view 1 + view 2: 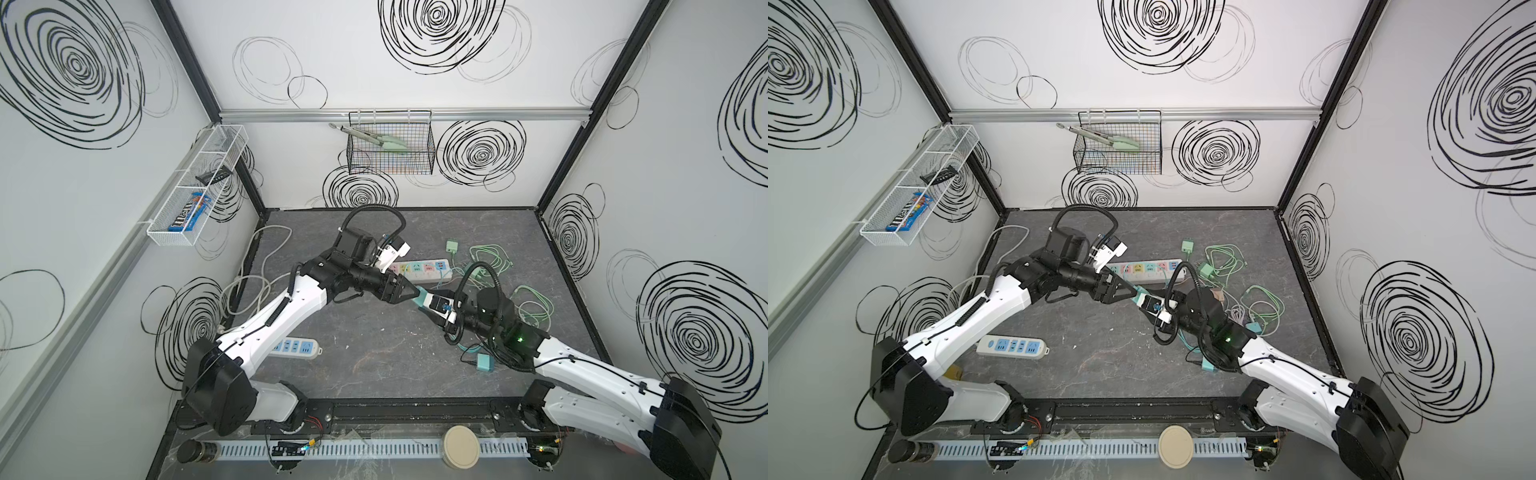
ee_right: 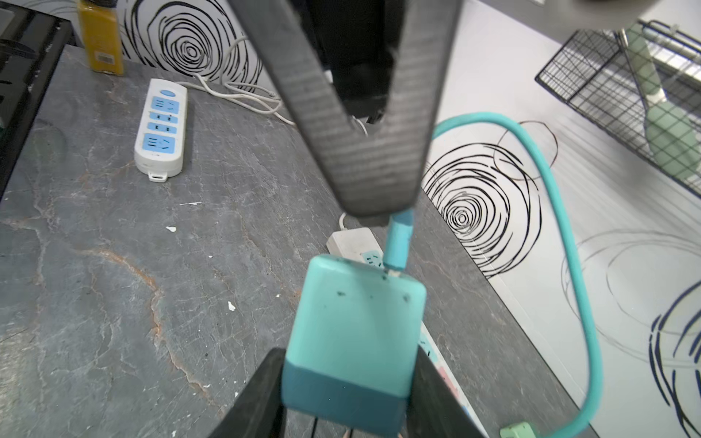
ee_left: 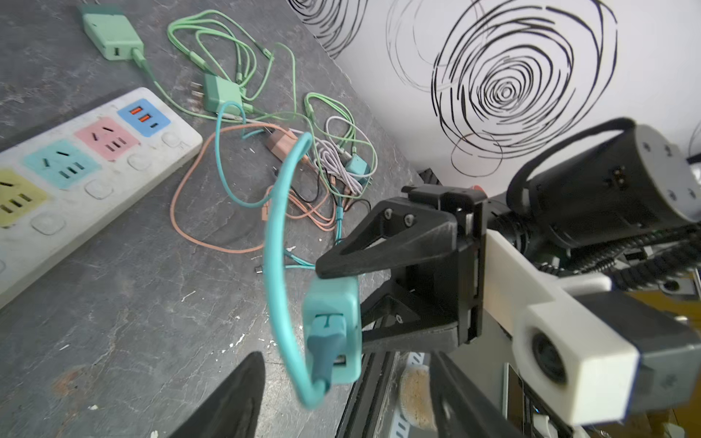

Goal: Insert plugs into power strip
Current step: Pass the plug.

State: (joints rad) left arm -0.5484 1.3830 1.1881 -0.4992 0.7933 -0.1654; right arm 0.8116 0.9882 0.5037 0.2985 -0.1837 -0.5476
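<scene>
Grey marbled tabletop, white walls with black scribble swirls, wire basket on the back wall. Teal plug is up off the table, near the pastel power strip, apart from it. Right gripper is clamped on its darker end. Long axis runs gripper to gripper, cable end facing the left gripper, whose fingers gape either side. Prongs hidden.

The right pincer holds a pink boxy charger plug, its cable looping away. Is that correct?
Not pink. The boxy charger plug gripped by the right pincer is teal, as the right wrist view shows. The rest is right: it is held, and its cable loops away.
</scene>
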